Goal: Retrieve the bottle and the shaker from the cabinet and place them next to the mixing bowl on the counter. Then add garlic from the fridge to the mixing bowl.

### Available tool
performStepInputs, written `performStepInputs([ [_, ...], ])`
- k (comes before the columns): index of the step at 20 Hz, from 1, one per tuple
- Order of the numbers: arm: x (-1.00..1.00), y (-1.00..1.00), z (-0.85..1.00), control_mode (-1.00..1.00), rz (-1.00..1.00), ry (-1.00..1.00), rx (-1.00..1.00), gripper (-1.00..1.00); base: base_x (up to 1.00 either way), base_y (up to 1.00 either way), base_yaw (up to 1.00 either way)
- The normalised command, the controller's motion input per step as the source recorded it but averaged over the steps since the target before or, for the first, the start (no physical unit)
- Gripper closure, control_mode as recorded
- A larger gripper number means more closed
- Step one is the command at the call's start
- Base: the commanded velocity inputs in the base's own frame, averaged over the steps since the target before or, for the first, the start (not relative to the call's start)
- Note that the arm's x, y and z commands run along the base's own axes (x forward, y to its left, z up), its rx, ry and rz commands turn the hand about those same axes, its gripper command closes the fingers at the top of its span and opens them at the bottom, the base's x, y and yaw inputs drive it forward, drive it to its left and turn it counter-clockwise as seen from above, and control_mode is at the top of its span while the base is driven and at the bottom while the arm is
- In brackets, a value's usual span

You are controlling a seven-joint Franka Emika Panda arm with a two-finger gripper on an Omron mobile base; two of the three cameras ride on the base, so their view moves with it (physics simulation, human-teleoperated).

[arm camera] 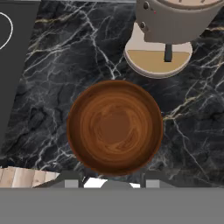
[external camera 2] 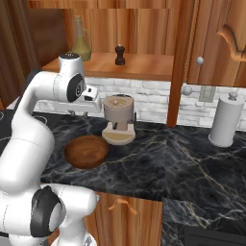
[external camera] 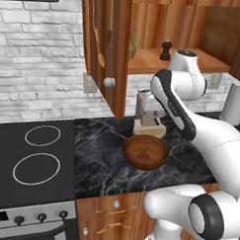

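**Wooden bowl below my hand, nothing in it**

Wood-brown mixing bowl (arm camera: 115,127) sits at the centre of the hand view, on black marbled counter (arm camera: 48,87). Its interior shows only concentric grain; no contents. In the left base view the same bowl (external camera: 146,152) lies at centre frame, just in front of the beige coffee grinder (external camera: 149,118); in the right base view it (external camera 2: 87,151) is at centre left, with the grinder (external camera 2: 118,119) just behind and to its right. Bowl and grinder base are close but apart.

Grinder, hand view: upper right of frame, round tan base plate (arm camera: 158,59) under a grey-brown body. I cannot tell whether anything is in its cup.

Cabinet shelf (external camera 2: 139,67), right base view, upper centre: olive-tinted glass bottle (external camera 2: 80,41) at upper left, upright, contents yellowish. Dark shaker (external camera 2: 120,55) stands upright to its right, well apart from it. In the left base view the shaker (external camera: 166,50) is at upper centre-right on the shelf; the bottle (external camera: 132,43) is a sliver beside the open cabinet door (external camera: 108,47).

White paper-towel roll (external camera 2: 227,120) stands at the right of the right base view, on the counter.

My gripper (arm camera: 113,178): finger tips (arm camera: 70,178) at the bottom of the hand view, above the near rim of the bowl. Jaws are open, with nothing between them.

Stovetop (external camera: 31,157) occupies the lower left of the left base view.
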Motion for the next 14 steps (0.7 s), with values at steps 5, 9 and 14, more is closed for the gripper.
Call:
performStepInputs([
  [5, -0.11, 0.06, 0.06, -1.00, 0.00, -0.08, 0.00, -1.00, 0.00, 0.00, 0.00],
  [9, -0.28, 0.00, 0.70, -1.00, -0.04, -0.41, 0.00, -1.00, 0.00, 0.00, 0.00],
  [14, -0.04, 0.00, 0.86, -1.00, -0.07, -0.38, 0.00, -1.00, 0.00, 0.00, 0.00],
])
